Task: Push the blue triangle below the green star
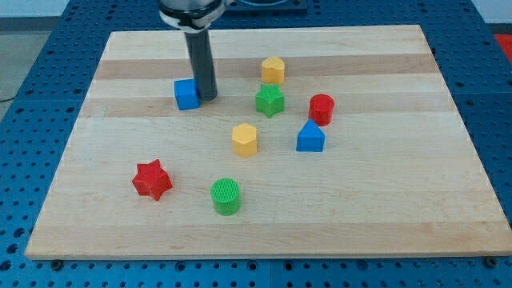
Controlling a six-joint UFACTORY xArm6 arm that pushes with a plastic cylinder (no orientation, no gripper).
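- Resting at the blue cube's (186, 94) three o'clock side, touching it, was my tip (207, 98), a bare rod without jaws.
- The blue triangle (310, 138) sat at the green star's (270, 101) four o'clock.

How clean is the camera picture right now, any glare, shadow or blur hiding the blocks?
Camera view: even, soft light, no glare on the wooden board; only short faint shadows under the blocks. Blue triangle and green star are sharp. My tip sits against the blue cube from the view's right, the rod hiding that edge.
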